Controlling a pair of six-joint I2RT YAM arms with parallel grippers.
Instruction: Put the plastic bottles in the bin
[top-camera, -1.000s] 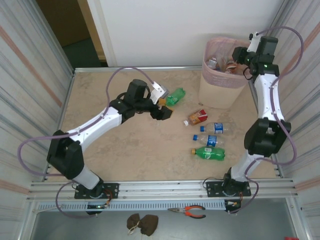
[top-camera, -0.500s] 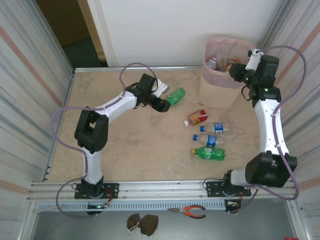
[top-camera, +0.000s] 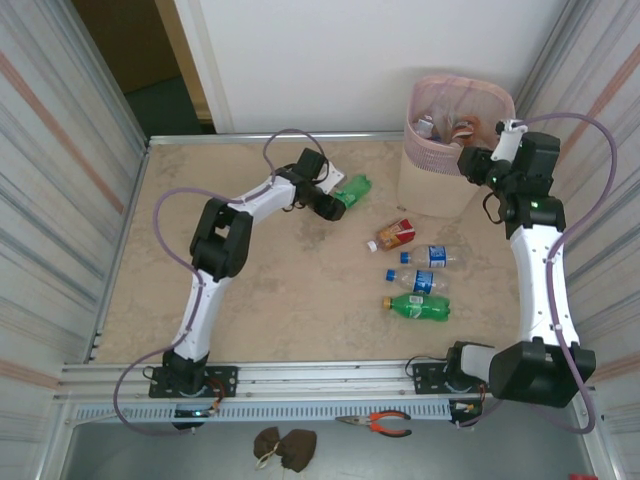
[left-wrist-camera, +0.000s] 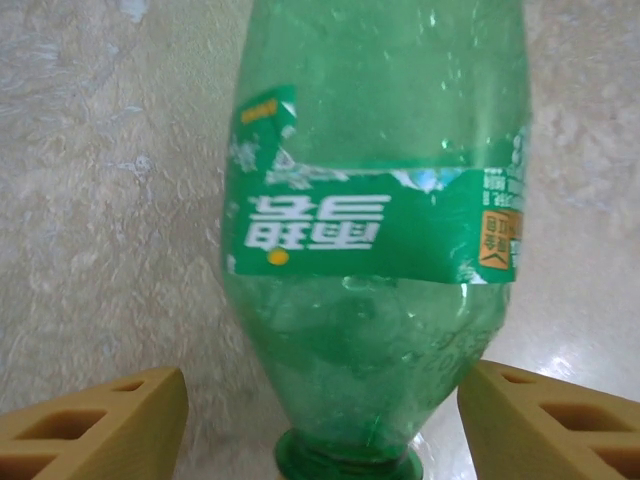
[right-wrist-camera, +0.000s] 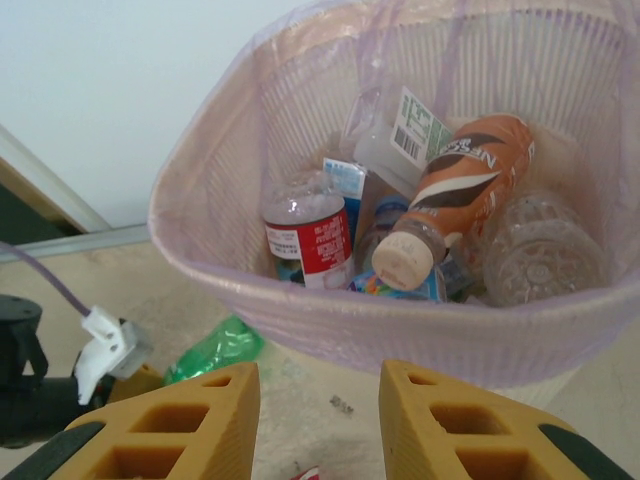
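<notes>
My left claw (left-wrist-camera: 322, 415) stands open astride the neck of the green bottle (left-wrist-camera: 375, 150), arm stretched toward the far edge of the bench (top-camera: 260, 290). My right claw (right-wrist-camera: 318, 410), slightly parted and empty, faces the bin (right-wrist-camera: 420, 330).

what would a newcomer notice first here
The pink bin at the far right of the table, already holding several bottles. Next, the green bottle lying at far centre, its neck between the open fingers of the left hand. Right of centre lie four more bottles.
</notes>
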